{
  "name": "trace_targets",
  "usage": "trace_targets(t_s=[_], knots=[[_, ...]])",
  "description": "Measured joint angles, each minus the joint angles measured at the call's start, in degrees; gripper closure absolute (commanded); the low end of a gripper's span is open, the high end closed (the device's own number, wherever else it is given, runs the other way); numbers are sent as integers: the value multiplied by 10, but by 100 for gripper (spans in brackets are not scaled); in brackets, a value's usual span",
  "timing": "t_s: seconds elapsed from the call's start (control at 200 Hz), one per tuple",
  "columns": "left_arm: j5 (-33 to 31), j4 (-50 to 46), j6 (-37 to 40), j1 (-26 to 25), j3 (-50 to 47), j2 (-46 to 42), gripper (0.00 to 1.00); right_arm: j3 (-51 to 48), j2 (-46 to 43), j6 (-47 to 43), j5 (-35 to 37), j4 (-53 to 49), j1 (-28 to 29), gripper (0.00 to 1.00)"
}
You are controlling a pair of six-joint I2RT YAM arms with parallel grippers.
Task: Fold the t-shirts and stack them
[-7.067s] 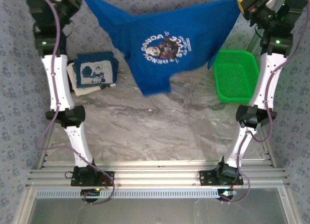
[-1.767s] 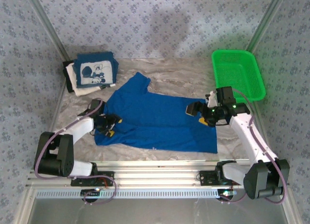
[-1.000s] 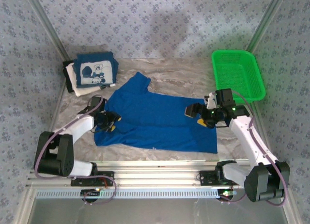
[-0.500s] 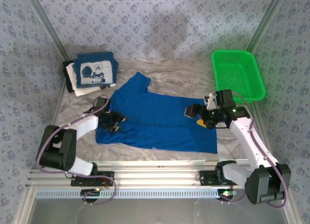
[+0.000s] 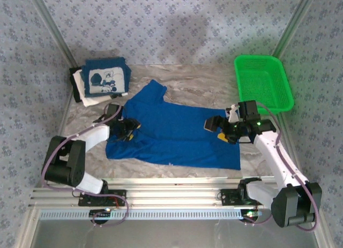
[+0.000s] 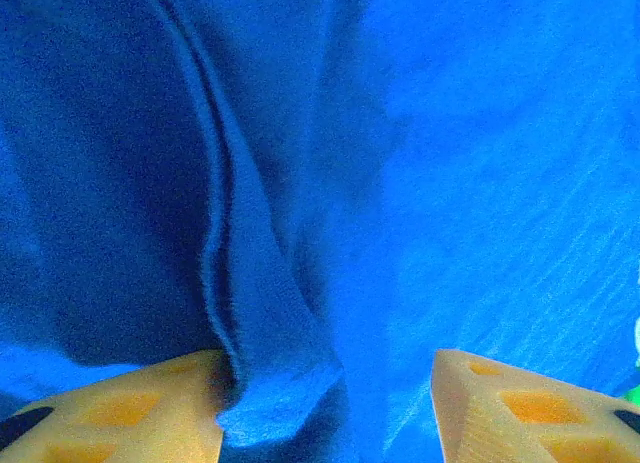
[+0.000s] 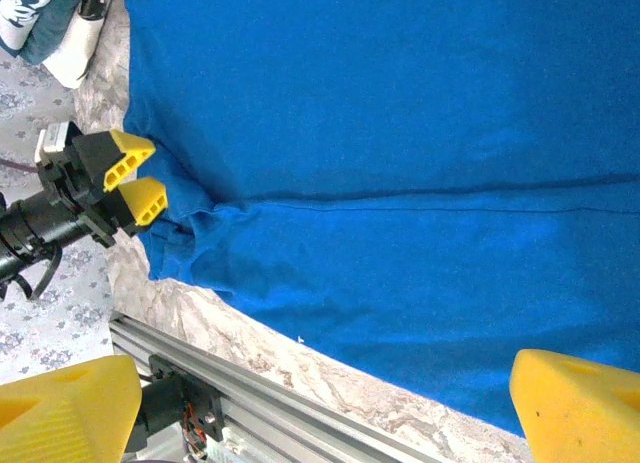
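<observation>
left jaws apart, blue t-shirt point(image 5: 177, 138) fold between | right jaws wide, above it

Left arm point(image 5: 94, 134) and right arm point(image 5: 276, 151): white link shells, black joint housings, purple cables point(image 5: 50, 158) looped alongside. Gripper fingers point(image 6: 520, 413) yellow, wedge-shaped, with recessed pockets.

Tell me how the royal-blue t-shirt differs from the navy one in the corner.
The royal-blue t-shirt lies spread open in the middle; the navy t-shirt is folded small at the far-left corner. The royal-blue one rests on the bare table, the navy one on folded white and black shirts. The navy one shows a white cartoon panel; the royal-blue one shows plain cloth. Both are blue tees.
</observation>
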Motion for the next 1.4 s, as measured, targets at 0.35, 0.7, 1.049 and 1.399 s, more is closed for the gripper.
trace_targets(t_s=[0.35, 0.7, 1.049, 1.399], knots=[[23, 60, -44, -4, 77, 70, 34, -15, 0, 5, 5, 5, 0, 3], [-22, -98, 65, 55, 183, 35, 27, 64, 120, -7, 115, -54, -19, 4], [-54, -154, 97, 42, -12, -28, 38, 103, 227, 0, 233, -30, -46, 6], [-67, -206, 128, 114, -119, -183, 29, 254, 368, -31, 311, -24, -65, 20]])
